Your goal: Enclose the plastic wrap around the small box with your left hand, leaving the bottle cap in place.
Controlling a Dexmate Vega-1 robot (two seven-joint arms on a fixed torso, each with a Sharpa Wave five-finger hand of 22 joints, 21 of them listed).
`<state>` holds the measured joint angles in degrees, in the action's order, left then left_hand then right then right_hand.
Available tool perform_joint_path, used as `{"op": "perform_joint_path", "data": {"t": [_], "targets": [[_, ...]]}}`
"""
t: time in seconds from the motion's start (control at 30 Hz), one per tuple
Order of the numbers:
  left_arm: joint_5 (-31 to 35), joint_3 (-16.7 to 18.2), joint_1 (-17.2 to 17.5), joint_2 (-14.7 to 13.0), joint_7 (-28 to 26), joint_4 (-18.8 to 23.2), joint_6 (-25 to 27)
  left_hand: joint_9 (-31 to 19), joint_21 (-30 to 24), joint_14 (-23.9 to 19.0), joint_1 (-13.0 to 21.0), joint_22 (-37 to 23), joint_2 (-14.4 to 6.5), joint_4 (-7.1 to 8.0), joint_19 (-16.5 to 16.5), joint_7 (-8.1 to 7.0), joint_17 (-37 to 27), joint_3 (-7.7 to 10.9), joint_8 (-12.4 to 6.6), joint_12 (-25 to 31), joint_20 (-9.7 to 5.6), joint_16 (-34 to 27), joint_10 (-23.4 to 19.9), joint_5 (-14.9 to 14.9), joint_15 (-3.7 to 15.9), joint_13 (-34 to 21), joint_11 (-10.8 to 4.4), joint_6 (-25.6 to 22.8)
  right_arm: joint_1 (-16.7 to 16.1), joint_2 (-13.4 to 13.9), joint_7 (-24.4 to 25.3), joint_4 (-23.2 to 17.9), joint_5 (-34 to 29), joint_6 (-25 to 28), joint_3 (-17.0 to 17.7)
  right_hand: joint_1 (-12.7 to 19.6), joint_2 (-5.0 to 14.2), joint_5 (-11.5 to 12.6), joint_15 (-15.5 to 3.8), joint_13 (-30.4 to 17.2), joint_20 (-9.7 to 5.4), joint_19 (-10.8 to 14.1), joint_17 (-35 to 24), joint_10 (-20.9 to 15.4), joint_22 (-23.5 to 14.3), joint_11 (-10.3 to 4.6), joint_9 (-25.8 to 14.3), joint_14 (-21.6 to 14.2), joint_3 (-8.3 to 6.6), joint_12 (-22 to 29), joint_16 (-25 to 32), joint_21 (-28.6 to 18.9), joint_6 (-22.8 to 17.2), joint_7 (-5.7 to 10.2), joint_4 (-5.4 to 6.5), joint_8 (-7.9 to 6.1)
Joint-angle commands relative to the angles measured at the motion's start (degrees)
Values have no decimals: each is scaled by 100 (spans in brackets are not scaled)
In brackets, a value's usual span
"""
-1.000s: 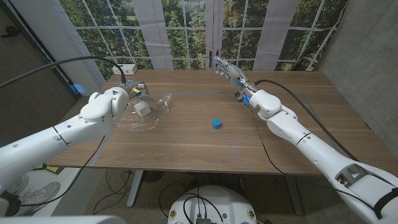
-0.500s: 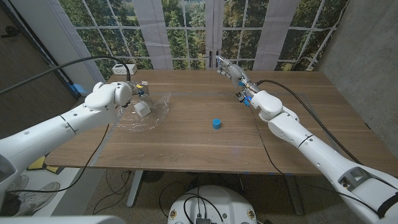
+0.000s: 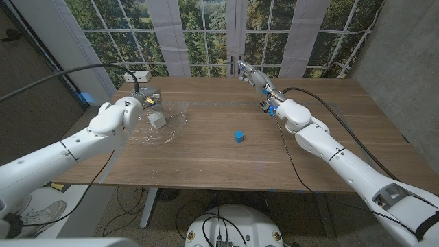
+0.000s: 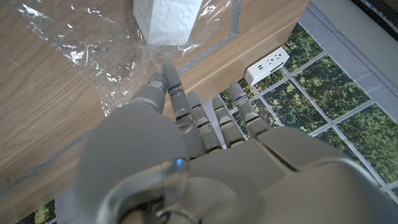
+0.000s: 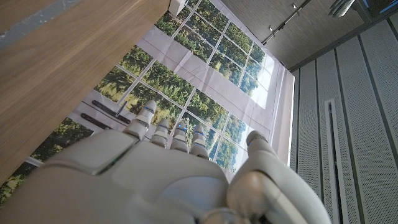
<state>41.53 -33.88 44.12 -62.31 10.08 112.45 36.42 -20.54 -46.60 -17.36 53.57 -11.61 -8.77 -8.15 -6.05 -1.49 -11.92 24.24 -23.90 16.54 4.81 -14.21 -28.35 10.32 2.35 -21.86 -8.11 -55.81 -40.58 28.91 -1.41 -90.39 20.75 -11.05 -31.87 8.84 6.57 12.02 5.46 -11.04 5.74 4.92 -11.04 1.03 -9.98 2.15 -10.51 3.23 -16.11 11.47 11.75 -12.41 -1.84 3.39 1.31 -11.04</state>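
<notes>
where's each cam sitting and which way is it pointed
Head view: on the robot's head, looking down at the table, both arms in view.
Left wrist view: behind the left hand, facing the plastic wrap and small box.
Right wrist view: behind the right hand, facing windows.
Head and left wrist share box and wrap.

Blue bottle cap (image 3: 238, 136), white small box (image 3: 157, 120), clear plastic wrap (image 3: 168, 127).

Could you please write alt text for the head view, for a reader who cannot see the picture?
A robot's left hand reaches over the edge of a crumpled sheet of clear plastic wrap with a small white box on it, on a wooden table. A blue bottle cap stands apart near the middle, and the right hand is at the far edge.
</notes>
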Motion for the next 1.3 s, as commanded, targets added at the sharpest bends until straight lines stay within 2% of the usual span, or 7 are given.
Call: {"op": "perform_joint_path", "data": {"t": [0.03,0.3,0.47,0.97,1.03,1.1,1.3], "targets": [[-137,601,770,-663,-57,738,181,-163,-59,114,-72,-21,-91,110,-43,-113,-54,19,-84,-52,26,11,138,68,315,-64,-39,262,27,-20,9,-35,-11,68,-25,-30,-10,-31,19,-31,23,4,-16,-19,-34,-29,-18,-47,-28,0,7,12,14,41,21,16],[584,238,561,-904,1218,1019,356,-337,-108,94,-122,-8,-1,117,-78,-220,-57,-7,-352,-10,-112,9,-16,96,389,-115,-157,72,18,-67,83,-55,6,140,-33,-29,-3,-29,18,-31,27,3,-15,-16,-34,-31,-18,-49,-36,-1,5,17,35,59,23,22],[2144,-309,308,-630,2329,908,650,-339,-146,-56,-116,4,62,77,-127,-285,-42,-9,-423,53,-166,-37,-225,89,522,-146,-270,31,66,-87,40,-39,48,234,-60,-29,2,-29,16,-31,22,4,-16,-20,-35,-28,-18,-50,-40,0,4,19,40,67,26,23],[3749,-328,446,96,3613,208,774,-189,-223,-376,-94,26,195,-9,-222,-269,10,-17,-417,130,-147,-104,-560,-5,672,-193,-203,16,179,-177,80,62,1,339,-140,-33,27,-28,8,-31,17,2,-19,-8,-35,-30,-18,-48,-56,-4,0,26,57,78,41,23],[3811,-256,272,324,4331,65,769,-12,-250,-402,-555,38,288,223,-224,-338,-2,-241,-39,29,-131,-88,-458,-45,625,-202,-106,759,195,-191,95,64,-11,362,-153,-34,30,-28,7,-31,15,2,-20,-8,-36,-31,-18,-48,-58,-4,0,26,57,84,42,23],[3565,-34,499,360,3836,65,874,221,-190,-351,-1087,47,329,481,-50,-416,6,-444,373,-114,-43,-18,-271,-26,433,-123,144,1305,211,-207,72,103,-12,314,-160,-34,31,-28,9,-31,17,1,-20,-8,-36,-32,-18,-51,-60,-4,1,28,56,85,44,22],[3325,101,443,526,4070,-132,754,687,61,-22,-2249,55,444,1027,443,-343,32,-907,1267,-412,249,194,357,23,33,93,472,2519,184,-207,131,75,-14,330,-143,-38,33,-29,12,-31,17,5,-21,-7,-36,-30,-18,-49,-62,-3,-1,28,57,87,49,20]]}}
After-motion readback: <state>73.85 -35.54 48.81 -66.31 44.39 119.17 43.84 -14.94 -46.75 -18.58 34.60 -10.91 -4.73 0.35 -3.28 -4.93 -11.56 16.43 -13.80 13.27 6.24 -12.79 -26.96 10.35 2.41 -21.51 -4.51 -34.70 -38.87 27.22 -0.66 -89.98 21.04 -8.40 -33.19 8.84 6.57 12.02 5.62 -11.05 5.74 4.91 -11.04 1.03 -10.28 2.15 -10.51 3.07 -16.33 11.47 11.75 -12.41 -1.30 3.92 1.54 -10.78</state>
